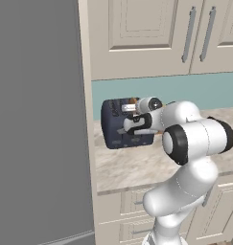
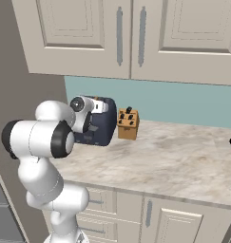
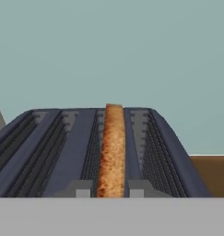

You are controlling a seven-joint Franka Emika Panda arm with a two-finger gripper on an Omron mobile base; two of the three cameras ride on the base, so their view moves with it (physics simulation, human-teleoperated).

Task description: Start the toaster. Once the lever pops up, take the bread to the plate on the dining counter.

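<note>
Marbled beige stone bench (image 2: 174,161) under cream cabinets carries the dark navy-blue boxy toaster (image 1: 113,129), with a brown knife block (image 2: 128,124) just beside it. Golden-brown toast slice (image 3: 112,152) stands upright in a slot. Fingers (image 1: 129,125) are open at the toaster's top, either side of that slice.

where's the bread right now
The bread stands on edge in a slot of the toaster, at the left end of the counter, left of the knife block.
</note>
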